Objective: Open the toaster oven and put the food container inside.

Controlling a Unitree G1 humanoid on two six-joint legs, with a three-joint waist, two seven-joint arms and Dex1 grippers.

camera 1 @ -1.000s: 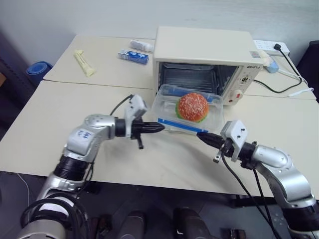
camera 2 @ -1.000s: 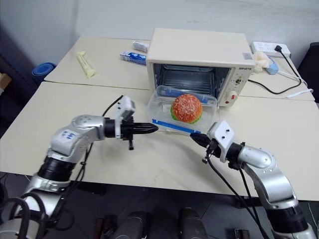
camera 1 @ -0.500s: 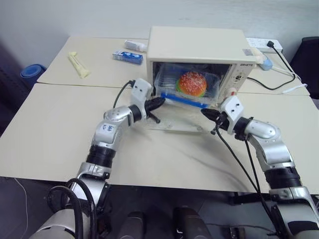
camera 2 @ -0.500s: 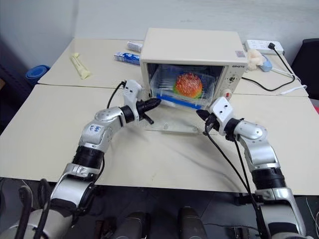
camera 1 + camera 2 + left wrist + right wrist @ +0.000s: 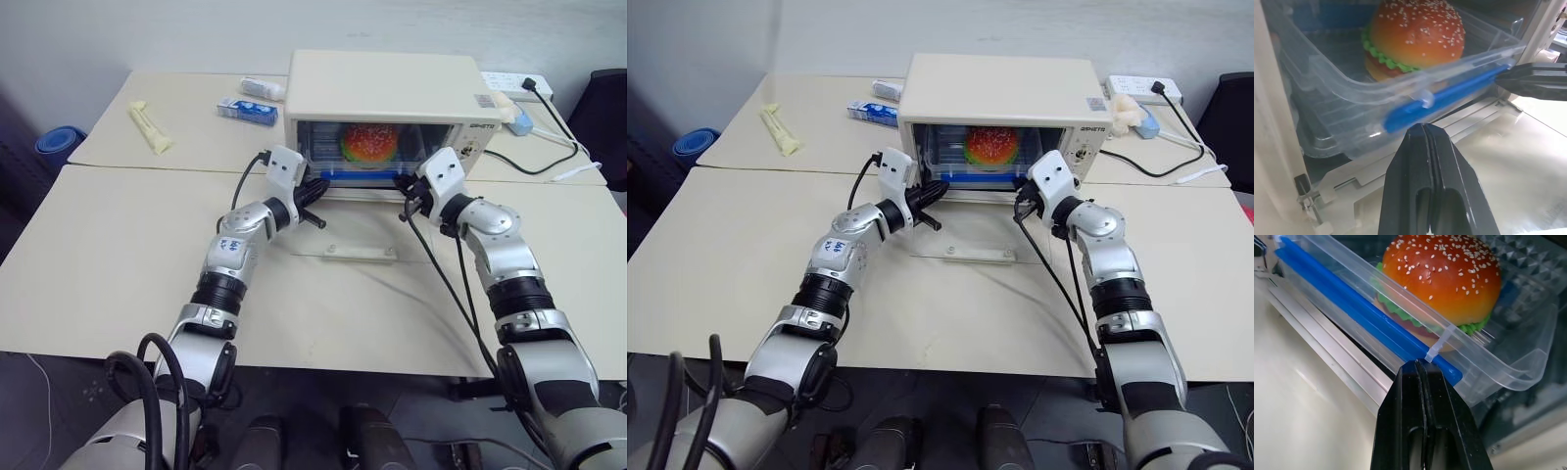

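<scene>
1. Black, tapered and pressed together, the fingers of the left gripper (image 5: 1422,128) point level at the near blue clip (image 5: 1444,98) of the food container (image 5: 1342,83), holding nothing; the tip sits at or just short of the clip.
2. The right gripper (image 5: 1420,364) is likewise fully closed and empty, its tip against the same blue clip near the clip's other end.
3. Both silver forearms reach forward and angle inward, meeting at the mouth of the toaster oven (image 5: 382,83), the left gripper (image 5: 315,188) at one side of the opening and the right gripper (image 5: 404,186) at the other.
4. The food container lies inside the oven cavity on the rack, its near edge roughly level with the front opening; the toy hamburger (image 5: 369,140) shows through the clear plastic.
5. The glass door (image 5: 358,230) lies dropped flat on the counter (image 5: 108,255) in front of the oven, its cream bar handle (image 5: 361,253) toward the near edge.
6. The oven stands toward the far edge of the near counter panel; a broad bare stretch of cream counter runs to the left edge and the near edge.
7. The container is thin, clear, ribbed plastic with rounded corners; the bun is glossy orange-red, seeded, over a wavy green frill.
8. On the far counter lie a blue-and-white carton (image 5: 242,110), a pale yellow packet (image 5: 147,127) and a white power strip (image 5: 517,86).
</scene>
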